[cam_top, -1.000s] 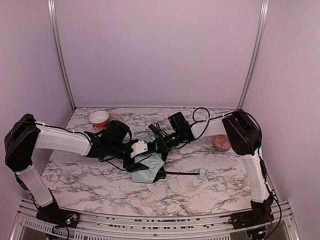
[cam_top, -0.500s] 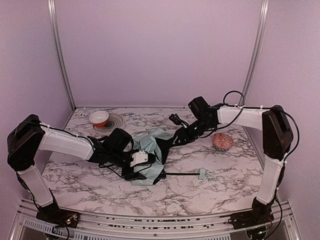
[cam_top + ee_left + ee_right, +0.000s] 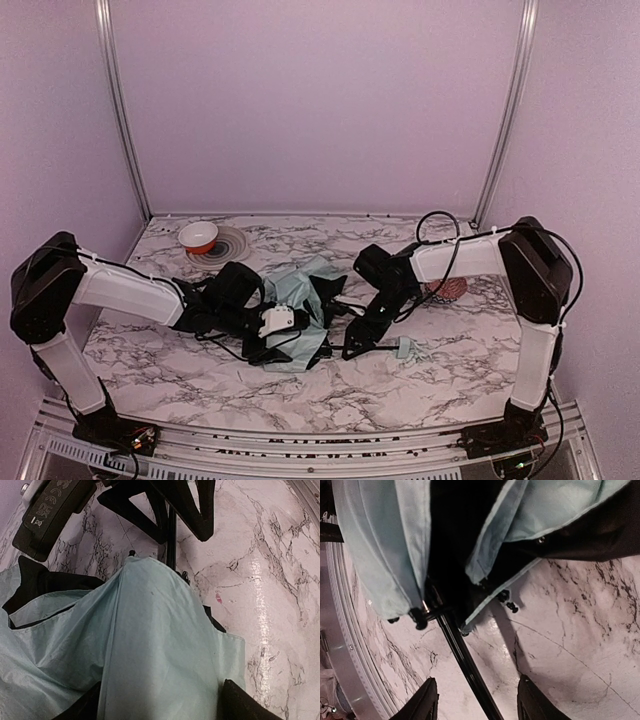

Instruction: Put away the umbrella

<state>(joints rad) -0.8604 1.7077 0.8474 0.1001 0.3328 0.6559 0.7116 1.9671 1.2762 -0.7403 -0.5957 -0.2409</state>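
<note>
The umbrella (image 3: pixel 300 300) lies mid-table, its mint-green canopy (image 3: pixel 150 630) crumpled. Its black shaft (image 3: pixel 462 652) runs right to the small pale handle (image 3: pixel 405 349). My left gripper (image 3: pixel 283 322) sits low on the canopy. In the left wrist view a raised fold of fabric fills the whole gap of the left gripper (image 3: pixel 157 707), and both fingers press against it. My right gripper (image 3: pixel 352 347) hovers just right of the canopy's edge. In the right wrist view the right gripper (image 3: pixel 480 705) stands open astride the shaft, touching nothing.
A pink patterned lump (image 3: pixel 450 288) rests at the right, partly behind my right forearm. A red and white bowl (image 3: pixel 198 236) stands by a round disc (image 3: pixel 230 243) at the back left. Walls enclose the marble table (image 3: pixel 180 370).
My right gripper opened, left the canopy's back edge, swung out to the right, then came down in front over the shaft. The left gripper stayed on the canopy, shifting only slightly.
</note>
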